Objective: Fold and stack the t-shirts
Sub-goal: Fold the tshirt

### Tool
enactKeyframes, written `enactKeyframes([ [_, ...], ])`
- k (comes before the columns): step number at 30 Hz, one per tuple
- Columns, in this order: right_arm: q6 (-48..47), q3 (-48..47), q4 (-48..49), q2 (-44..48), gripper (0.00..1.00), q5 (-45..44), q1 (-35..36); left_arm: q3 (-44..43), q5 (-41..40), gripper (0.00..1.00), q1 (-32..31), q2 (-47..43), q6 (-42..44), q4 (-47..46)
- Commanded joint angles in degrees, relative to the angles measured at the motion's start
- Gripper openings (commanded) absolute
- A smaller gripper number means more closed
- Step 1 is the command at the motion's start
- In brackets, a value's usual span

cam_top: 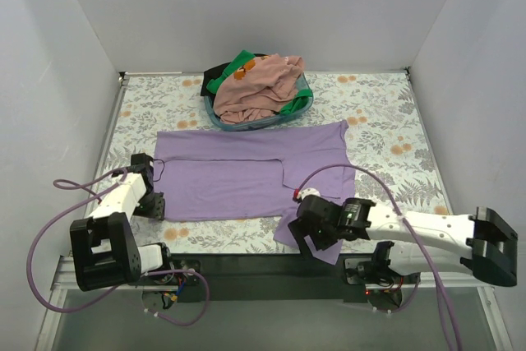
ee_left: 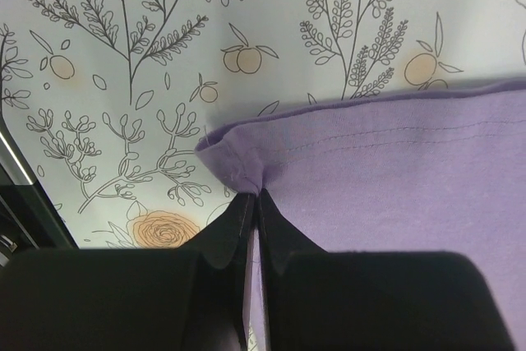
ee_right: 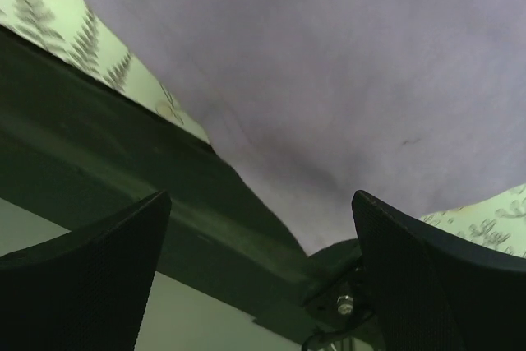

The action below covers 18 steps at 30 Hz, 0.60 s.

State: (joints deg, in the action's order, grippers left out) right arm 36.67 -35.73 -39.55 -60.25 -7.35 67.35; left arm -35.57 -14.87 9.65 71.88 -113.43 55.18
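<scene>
On table [cam_top: 378, 113]: one lavender tee [cam_top: 238, 174], left claw [ee_left: 255, 200] pinching corner; right claw [ee_right: 259, 199] spread.

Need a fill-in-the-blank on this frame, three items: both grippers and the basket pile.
1. The left gripper is ____ on the edge of the lavender t-shirt.
2. The right gripper is ____, its fingers apart at that shirt's near corner.
3. The top t-shirt in the teal basket is ____ in colour.
Missing words: shut; open; pink.
</scene>
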Motion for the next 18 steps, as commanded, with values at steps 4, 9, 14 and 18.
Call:
enactKeyframes([
  [4,7.63,-0.93,-5.36,-10.4,0.96,-4.68,7.88,-1.43,-4.29,0.0,0.37,-0.42,-1.54,-2.27],
  [9,8.07,-1.8,-5.19,-15.68,0.79,-8.37,7.79,-0.46,-4.02,0.0,0.37,-0.6,-0.83,-3.24],
  [14,8.16,-2.07,-5.19,-17.8,0.39,-10.84,6.48,-0.81,-3.24,0.0,0.46,-1.04,-0.48,-3.15],
  [18,7.9,-3.73,-5.36,-16.57,0.02,-14.34,5.69,-0.81,-2.27,0.0,0.37,-2.0,0.22,-3.32],
])
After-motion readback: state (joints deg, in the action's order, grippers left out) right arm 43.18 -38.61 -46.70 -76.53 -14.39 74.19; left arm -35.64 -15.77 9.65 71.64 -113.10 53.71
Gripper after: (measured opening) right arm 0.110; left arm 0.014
